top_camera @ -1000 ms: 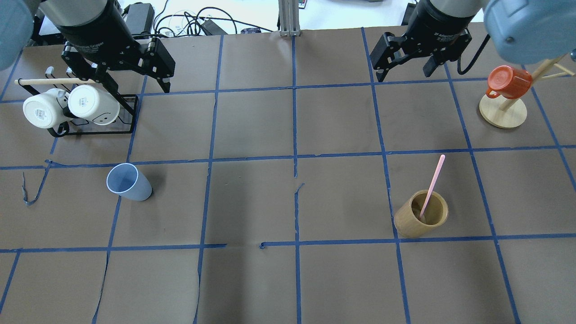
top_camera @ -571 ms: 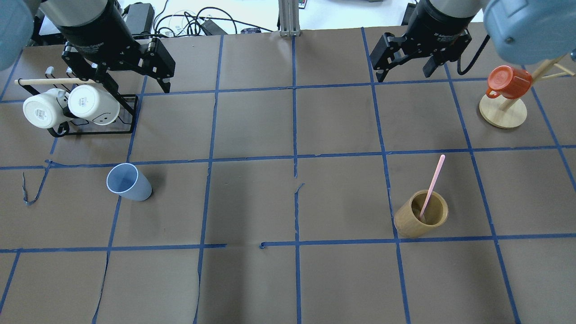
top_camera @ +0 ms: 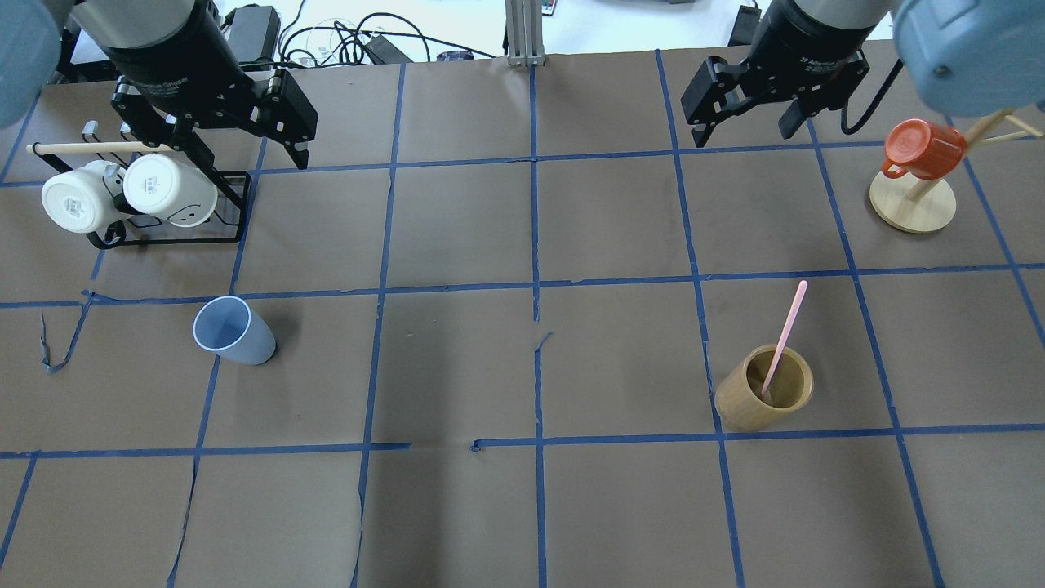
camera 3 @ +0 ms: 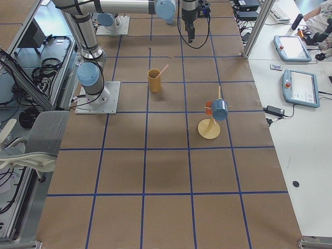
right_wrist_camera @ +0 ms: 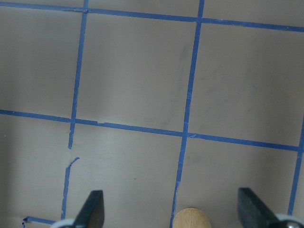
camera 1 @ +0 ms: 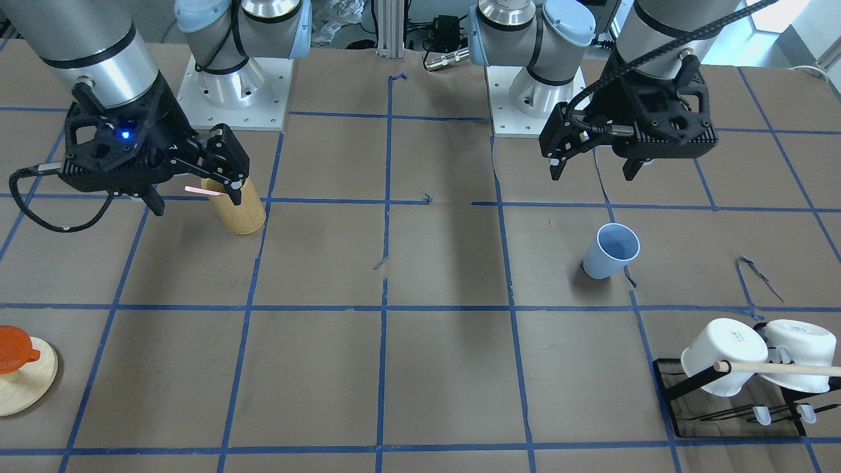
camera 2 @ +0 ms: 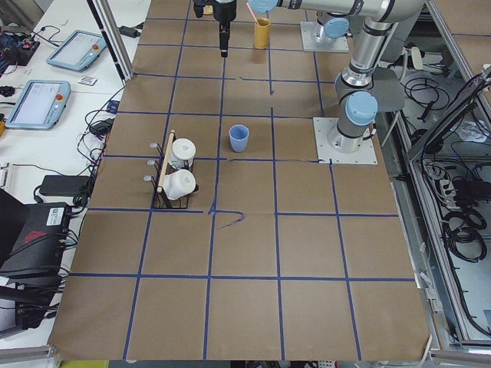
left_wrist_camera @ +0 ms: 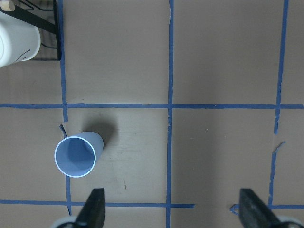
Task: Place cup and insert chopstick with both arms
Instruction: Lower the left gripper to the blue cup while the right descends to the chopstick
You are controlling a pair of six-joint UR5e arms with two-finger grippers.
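Task at start, by my reading: nothing grasped, nothing placed.

Nearest robot, right half of bench (top_camera: 457, 367): chopstick (top_camera: 785, 335) leaning in bamboo holder (top_camera: 747, 408), upper end sticking out.

Slightly farther, left half: cup (top_camera: 233, 331) upright, mouth up, empty, well apart from holder.

Left to do: pick and place cup, draw chopstick, insert into cup.

Farthest, high over bench:
- left gripper (top_camera: 253, 163) spread wide, empty, pointing down, beyond cup
- right gripper (top_camera: 741, 137) likewise spread, empty, pointing down, beyond holder

Your brown paper cover (top_camera: 457, 229) looks matt and creased (blue tape lines (top_camera: 535, 204) on it); the cup (top_camera: 237, 335) is smooth plastic, the cylinder (top_camera: 739, 408) wood.
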